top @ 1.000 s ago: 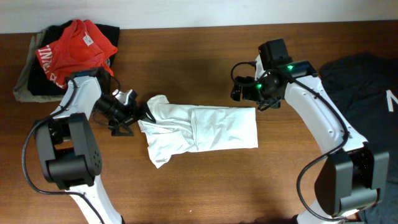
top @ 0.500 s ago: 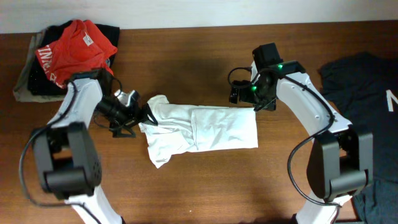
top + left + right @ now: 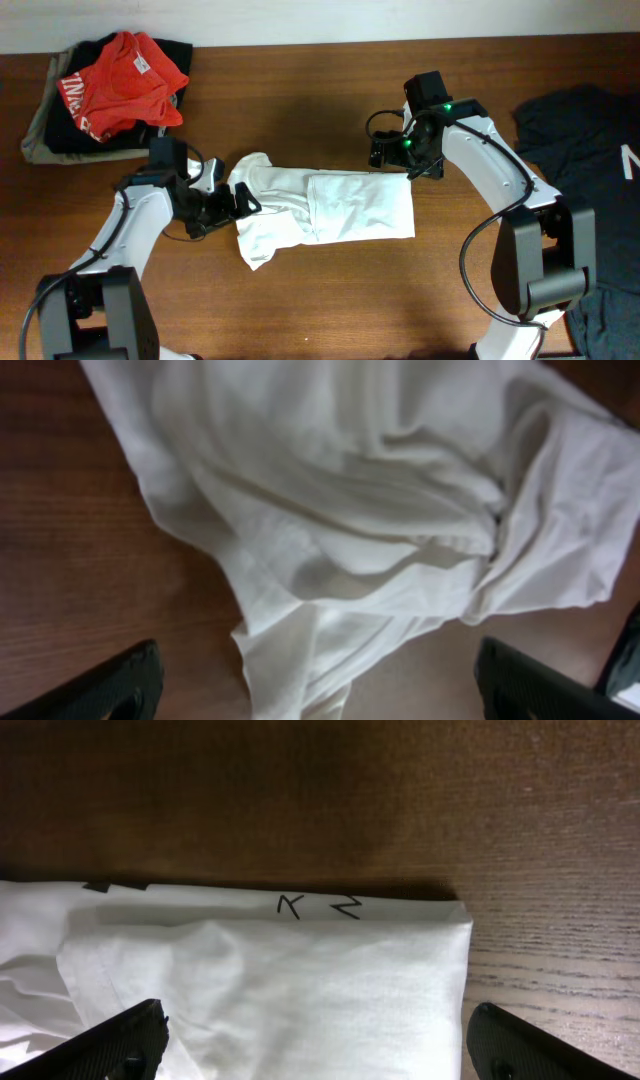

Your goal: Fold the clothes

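The white T-shirt (image 3: 330, 207) lies mid-table, partly folded into a band. Its long axis runs from one gripper to the other. The end toward the right arm is flat and square-cornered, and the end toward the left arm is rumpled, with a loose flap trailing off toward the near edge of the wooden table (image 3: 300, 100).

The left gripper (image 3: 240, 200) sits right at the rumpled end with its jaws spread wide and holding nothing. In its wrist view the bunched cloth lies straight ahead, filling the span between the fingers (image 3: 120, 685).

The right gripper (image 3: 380, 153) hovers at the far corner of the flat end, likewise released and empty. The folded edge crosses ahead of its jaws, with the corner lying toward one finger (image 3: 500, 1040).

Judged from this, the left arm is nearer the part that needs work. The untidy end lies ahead of its jaws, so a short reach forward would bring it between them.
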Controlling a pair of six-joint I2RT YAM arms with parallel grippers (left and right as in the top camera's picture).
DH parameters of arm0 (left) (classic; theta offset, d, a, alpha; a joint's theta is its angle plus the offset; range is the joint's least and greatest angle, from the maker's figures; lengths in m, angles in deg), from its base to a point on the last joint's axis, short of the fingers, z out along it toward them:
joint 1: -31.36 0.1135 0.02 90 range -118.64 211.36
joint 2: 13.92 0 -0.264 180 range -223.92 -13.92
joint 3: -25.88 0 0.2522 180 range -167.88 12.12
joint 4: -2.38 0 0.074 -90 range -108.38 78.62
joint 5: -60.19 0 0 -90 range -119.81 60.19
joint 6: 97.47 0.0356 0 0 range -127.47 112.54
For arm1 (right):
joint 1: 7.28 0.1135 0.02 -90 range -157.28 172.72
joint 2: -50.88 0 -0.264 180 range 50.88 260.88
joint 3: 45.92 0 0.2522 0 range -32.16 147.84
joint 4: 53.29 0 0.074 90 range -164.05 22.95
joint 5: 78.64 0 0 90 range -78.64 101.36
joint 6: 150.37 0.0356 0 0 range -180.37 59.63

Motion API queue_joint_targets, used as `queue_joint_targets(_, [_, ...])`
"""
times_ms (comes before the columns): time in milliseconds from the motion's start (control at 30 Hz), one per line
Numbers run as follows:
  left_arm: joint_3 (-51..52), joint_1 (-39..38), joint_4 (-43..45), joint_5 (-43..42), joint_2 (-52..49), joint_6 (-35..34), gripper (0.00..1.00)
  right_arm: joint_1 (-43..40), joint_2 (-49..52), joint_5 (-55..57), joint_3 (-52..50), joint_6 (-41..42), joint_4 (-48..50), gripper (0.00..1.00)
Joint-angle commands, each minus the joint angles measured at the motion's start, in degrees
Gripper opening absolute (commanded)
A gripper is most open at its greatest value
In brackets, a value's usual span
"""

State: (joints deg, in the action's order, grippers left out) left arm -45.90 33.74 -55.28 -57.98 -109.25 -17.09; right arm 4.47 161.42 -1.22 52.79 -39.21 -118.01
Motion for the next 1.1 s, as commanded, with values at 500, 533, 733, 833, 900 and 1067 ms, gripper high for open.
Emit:
queue_joint_targets(500, [1.4,0.1,9.3,0.0,-7.4,-11.6,0.99,-0.2,0.3,2.4,-0.4,0.1,-0.4,0.99])
queue_joint_targets(533, [1.4,0.1,9.7,-0.8,-7.8,-11.6,0.99,-0.2,0.3,2.6,-0.4,0.1,-0.4,0.99])
queue_joint_targets(733, [1.4,-0.4,10.2,-1.0,-11.0,-12.3,0.99,-0.2,0.3,2.6,-0.4,0.1,-0.4,0.99])
queue_joint_targets(833, [1.4,-0.6,11.9,-1.2,-13.2,-13.9,0.99,-0.2,0.3,2.6,-0.4,0.1,-0.4,0.99])
queue_joint_targets(900, [1.4,-0.6,14.0,-1.2,-14.4,-14.6,0.99,-0.2,0.3,2.6,-0.4,0.1,-0.4,0.98])
queue_joint_targets(1067, [1.4,-0.6,16.1,-2.1,-15.6,-14.6,0.99,-0.2,0.3,2.8,-0.4,0.1,-0.4,0.99])
